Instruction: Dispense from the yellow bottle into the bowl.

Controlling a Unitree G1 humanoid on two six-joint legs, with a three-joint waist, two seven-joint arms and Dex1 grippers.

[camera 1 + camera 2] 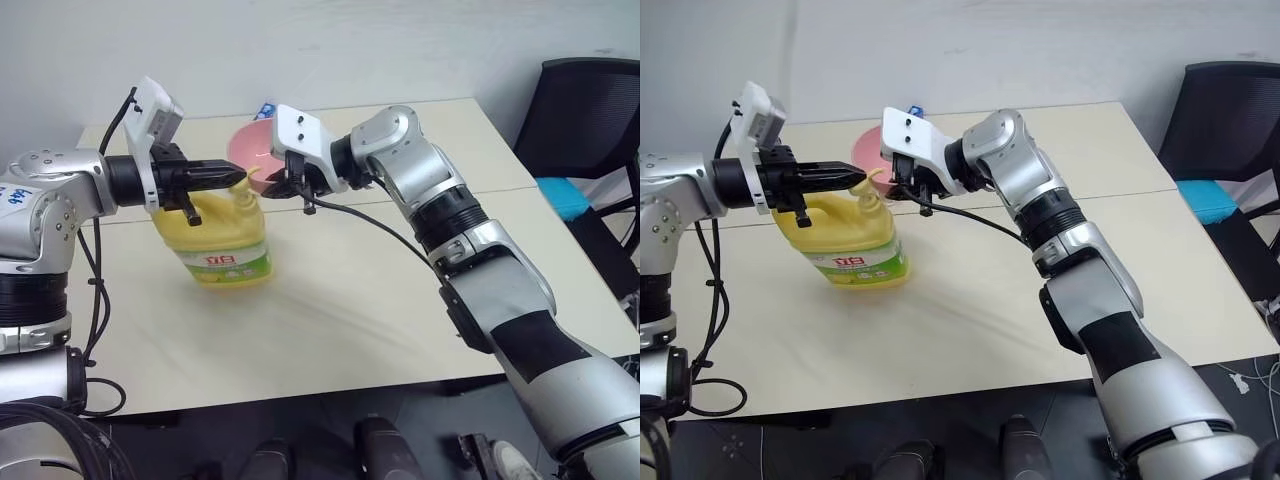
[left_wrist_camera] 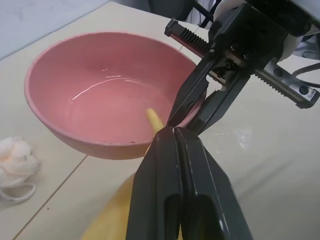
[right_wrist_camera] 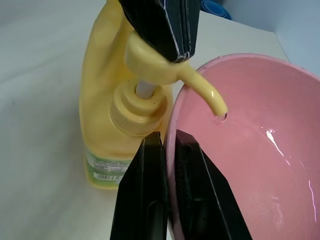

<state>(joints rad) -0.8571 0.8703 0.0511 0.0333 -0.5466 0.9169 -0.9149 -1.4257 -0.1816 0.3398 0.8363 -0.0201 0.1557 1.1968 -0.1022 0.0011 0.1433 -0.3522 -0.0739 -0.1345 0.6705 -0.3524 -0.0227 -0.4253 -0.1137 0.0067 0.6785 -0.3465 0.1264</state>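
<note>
The right gripper clamps the pink bowl rim; the closed, empty left gripper rests on the yellow bottle's pump head.

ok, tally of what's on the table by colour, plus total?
Yellow: 1, the yellow bottle
Pink: 1, the bowl, its rim pinched in the right tool
Blue: 1, a small bottle behind the bowl, mostly hidden
White: 1, a crumpled wad beside the bowl
Total: 4

Yellow bottle w/ green-white label, red chars; plain pink bowl; black jaws
</note>
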